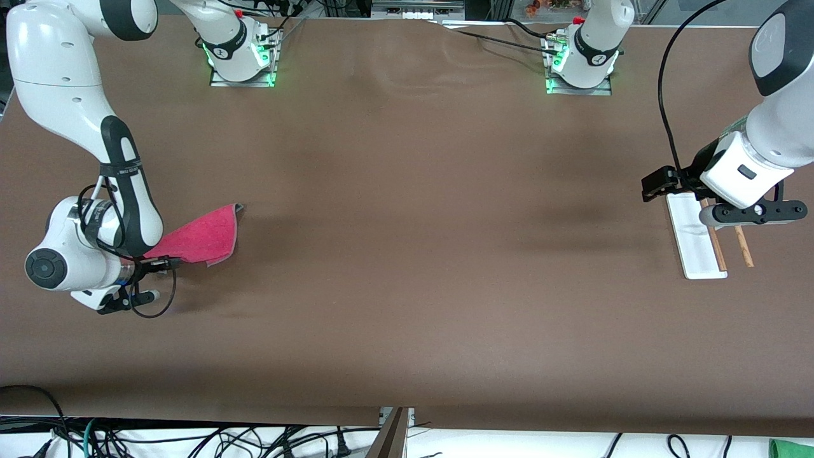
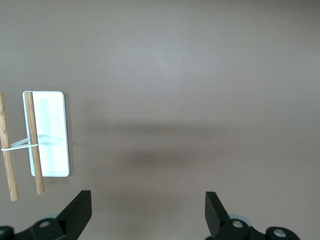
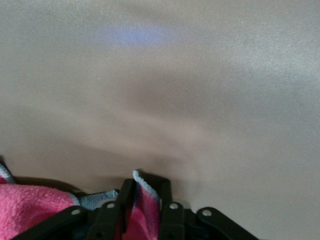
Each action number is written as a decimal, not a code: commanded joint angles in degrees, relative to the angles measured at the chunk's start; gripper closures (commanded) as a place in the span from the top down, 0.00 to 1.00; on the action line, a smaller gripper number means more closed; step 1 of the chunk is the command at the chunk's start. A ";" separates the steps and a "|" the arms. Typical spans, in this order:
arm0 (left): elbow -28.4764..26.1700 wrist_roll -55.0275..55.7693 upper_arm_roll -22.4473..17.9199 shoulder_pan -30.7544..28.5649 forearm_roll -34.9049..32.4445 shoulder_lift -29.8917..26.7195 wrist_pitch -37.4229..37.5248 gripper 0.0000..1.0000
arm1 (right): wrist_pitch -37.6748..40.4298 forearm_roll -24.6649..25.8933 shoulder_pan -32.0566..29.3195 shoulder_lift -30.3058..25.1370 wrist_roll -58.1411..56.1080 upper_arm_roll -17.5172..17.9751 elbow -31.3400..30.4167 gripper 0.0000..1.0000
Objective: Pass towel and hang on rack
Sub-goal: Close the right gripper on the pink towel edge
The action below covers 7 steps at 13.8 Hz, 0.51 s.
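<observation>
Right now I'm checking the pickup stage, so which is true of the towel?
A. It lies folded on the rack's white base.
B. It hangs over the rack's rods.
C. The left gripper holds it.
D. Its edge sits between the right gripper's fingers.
D: in the right wrist view a fold of the towel sits between the fingers of the right gripper, at the right arm's end of the table.

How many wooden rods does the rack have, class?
2. Both rods lie side by side along the rack's white base, at the left arm's end of the table, under the left gripper. Its wrist hides part of them from the front.
</observation>
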State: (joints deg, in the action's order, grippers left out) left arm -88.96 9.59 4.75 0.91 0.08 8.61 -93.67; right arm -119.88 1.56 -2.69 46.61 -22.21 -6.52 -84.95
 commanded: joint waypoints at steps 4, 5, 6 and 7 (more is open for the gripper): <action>-0.07 -1.07 -0.09 0.23 0.01 -0.26 0.33 1.00 | 1.49 -1.21 -0.39 1.12 1.38 0.28 2.16 0.00; 0.01 -1.07 0.00 0.23 0.01 -0.26 0.24 1.00 | 2.01 -1.21 -0.39 1.03 1.47 0.37 2.16 0.00; -0.07 -1.16 0.00 0.23 -0.26 -0.26 0.24 1.00 | 2.45 -1.29 -0.39 1.03 1.47 0.37 2.16 0.00; 0.01 -1.16 0.00 0.23 -0.35 -0.26 0.24 1.00 | 2.89 -1.38 -0.39 0.85 1.64 0.37 2.25 0.00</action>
State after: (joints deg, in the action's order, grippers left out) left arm -88.96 9.59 4.78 0.92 0.08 8.64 -93.67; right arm -119.09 1.17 -2.69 46.76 -21.03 -6.52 -84.61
